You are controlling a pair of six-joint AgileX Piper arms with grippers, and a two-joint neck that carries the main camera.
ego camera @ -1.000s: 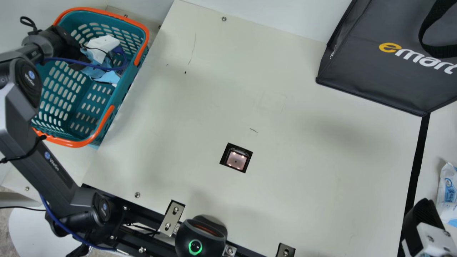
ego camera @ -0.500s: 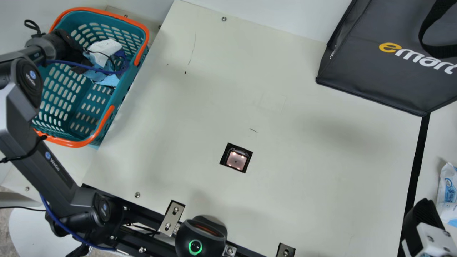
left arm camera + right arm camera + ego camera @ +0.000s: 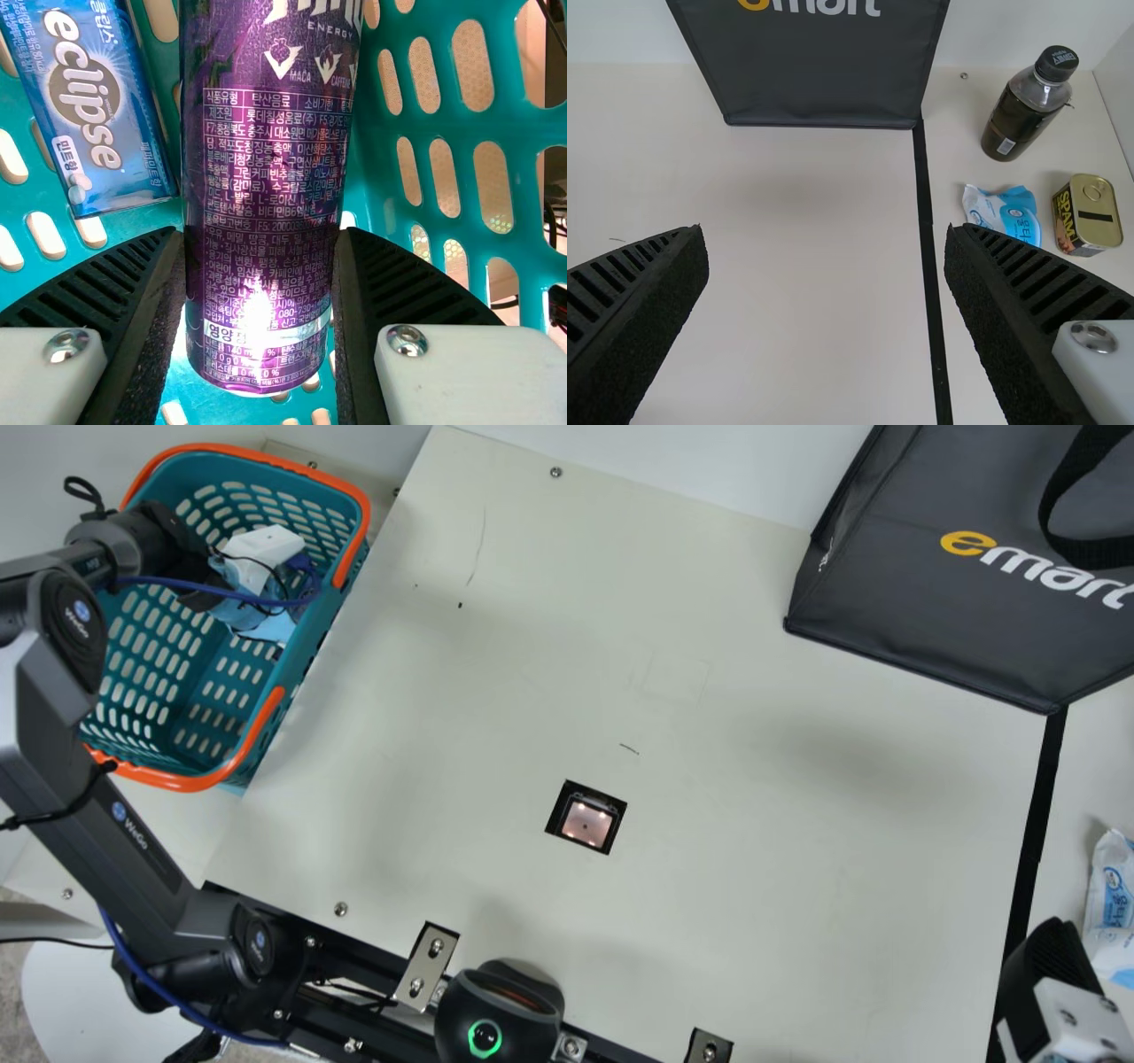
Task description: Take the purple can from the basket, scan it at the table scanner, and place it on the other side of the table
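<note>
In the main view my left gripper (image 3: pixel 264 547) is down inside the teal basket (image 3: pixel 190 655), its fingertips hidden there. In the left wrist view the purple can (image 3: pixel 266 168) stands between the ribbed fingers of my left gripper (image 3: pixel 260 234), which press on both its sides. The table scanner (image 3: pixel 586 820), a lit window in a black square cutout, lies in the tabletop. At the lower right of the main view is part of my right gripper (image 3: pixel 1050 965). Seen from the right wrist, my right gripper (image 3: pixel 826 232) is open, nothing between its fingers.
A blue gum pack (image 3: pixel 93 102) lies beside the can in the basket. A dark bag (image 3: pixel 957 576) stands at the table's back right. Beyond the black tape line (image 3: pixel 926 230) are a bottle (image 3: pixel 1026 106), a blue-white packet (image 3: pixel 1005 214) and a tin (image 3: pixel 1088 215).
My left gripper has shifted slightly to the right and toward the table's front within the basket. The right arm has stayed still.
</note>
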